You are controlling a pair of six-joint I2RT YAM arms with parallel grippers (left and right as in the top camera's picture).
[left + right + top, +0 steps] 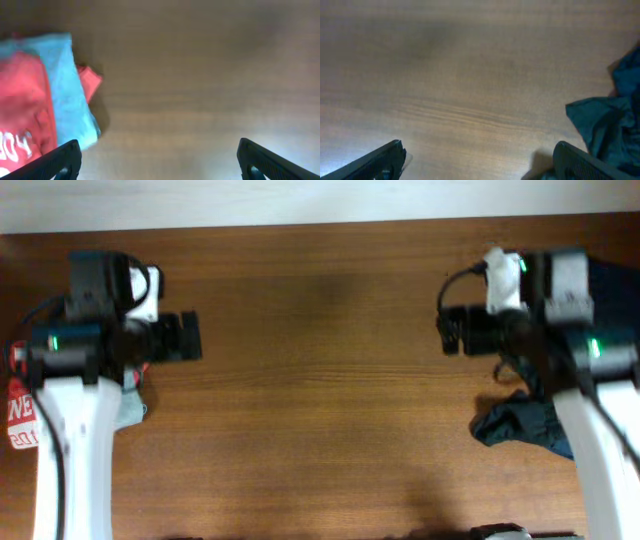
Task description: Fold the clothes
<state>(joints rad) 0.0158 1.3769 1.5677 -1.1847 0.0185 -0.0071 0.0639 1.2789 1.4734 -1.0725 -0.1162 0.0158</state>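
An orange-red T-shirt (20,412) with white lettering lies folded at the table's far left edge, partly under my left arm. It shows in the left wrist view (20,100) with a light blue garment (65,85) under it. A dark navy garment (520,425) lies crumpled at the right, beside my right arm, and also shows in the right wrist view (610,125). My left gripper (185,337) (159,162) is open and empty over bare wood. My right gripper (448,330) (480,157) is open and empty, left of the navy garment.
The brown wooden table (320,380) spans the view between the two arms. The light blue garment (130,408) peeks out beside the left arm. More dark cloth (612,280) lies at the far right behind the right arm.
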